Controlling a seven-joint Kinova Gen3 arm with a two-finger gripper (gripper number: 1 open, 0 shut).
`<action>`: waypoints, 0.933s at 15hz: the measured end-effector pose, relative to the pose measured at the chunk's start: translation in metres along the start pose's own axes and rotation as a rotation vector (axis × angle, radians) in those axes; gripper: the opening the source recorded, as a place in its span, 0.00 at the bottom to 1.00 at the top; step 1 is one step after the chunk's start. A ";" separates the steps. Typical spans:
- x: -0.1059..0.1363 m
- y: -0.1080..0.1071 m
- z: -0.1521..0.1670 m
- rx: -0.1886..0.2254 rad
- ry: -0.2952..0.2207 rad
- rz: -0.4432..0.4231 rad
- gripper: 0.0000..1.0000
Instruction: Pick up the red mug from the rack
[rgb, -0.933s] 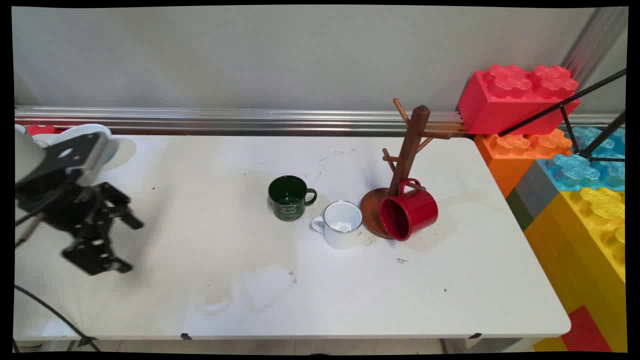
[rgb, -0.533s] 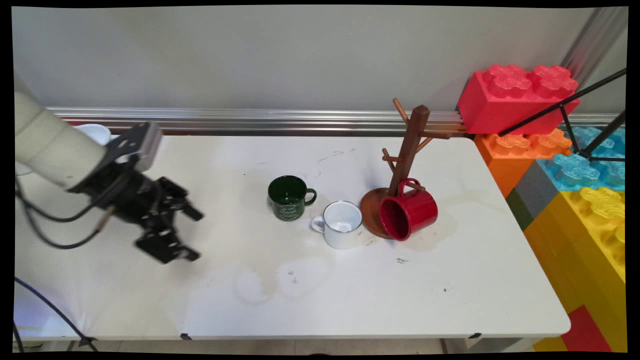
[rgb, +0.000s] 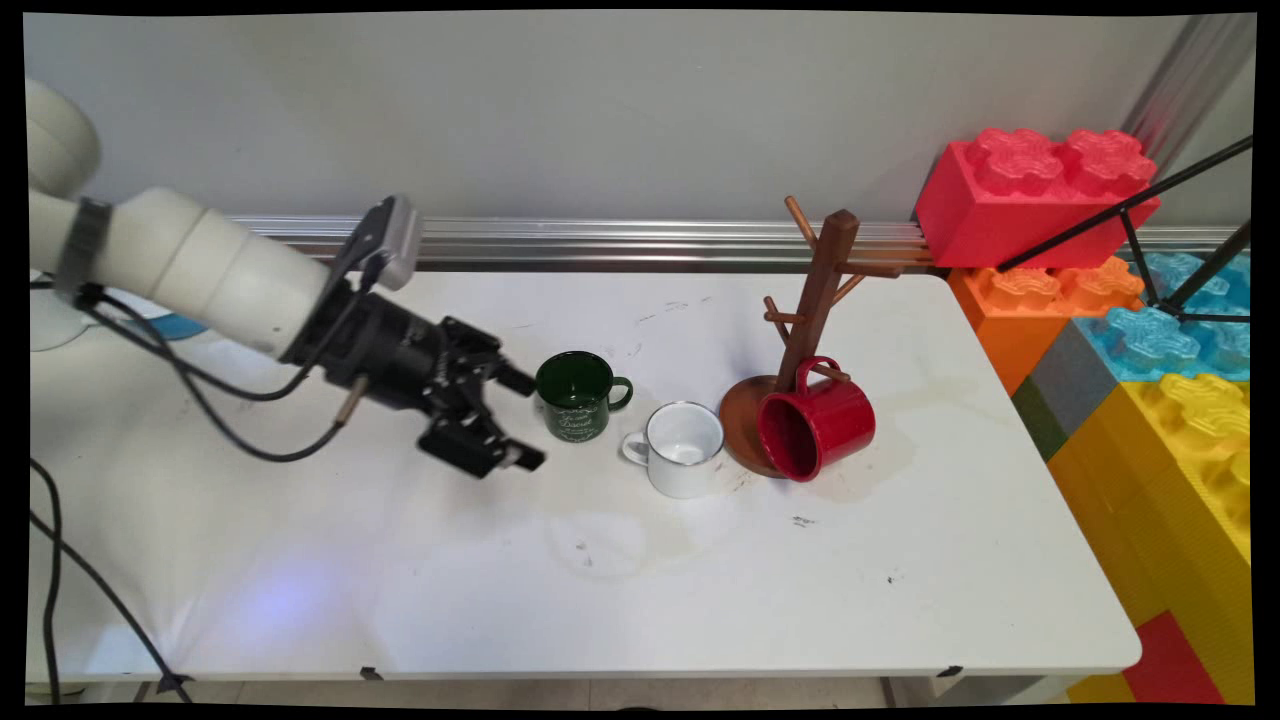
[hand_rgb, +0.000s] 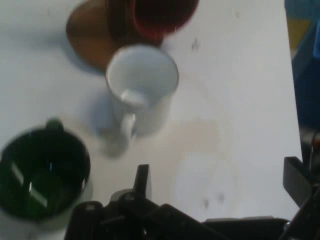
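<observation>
1. I am holding my gripper (rgb: 527, 420) low over the white table (rgb: 700, 590), just to the left of the green mug (rgb: 578, 394). Its fingers are standing wide apart and they are gripping nothing.
2. In the hand view my gripper (hand_rgb: 220, 182) is pointing at bare table between its two fingers; one fingertip (hand_rgb: 143, 179) is showing near the middle and the other at the right edge.
3. The green mug (hand_rgb: 42, 175) is standing upright, with its handle turned to the right in the main view, away from my gripper. I am not touching it.
4. The white mug (rgb: 683, 447) is standing upright just beside the green one, to its right and a little nearer to the camera. In the hand view the white mug (hand_rgb: 142, 87) is turning its handle toward my gripper.
5. The red mug (rgb: 815, 422) is hanging by its handle from a low peg of the wooden mug tree (rgb: 815, 300), with its mouth facing the camera.
6. Big coloured toy bricks (rgb: 1030, 195) are standing stacked at the right of the table.
</observation>
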 end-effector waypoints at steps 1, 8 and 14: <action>0.003 -0.002 0.006 -0.002 0.022 -0.004 1.00; 0.021 -0.003 0.044 -0.009 0.121 -0.045 1.00; 0.040 0.009 0.080 -0.019 0.159 -0.104 1.00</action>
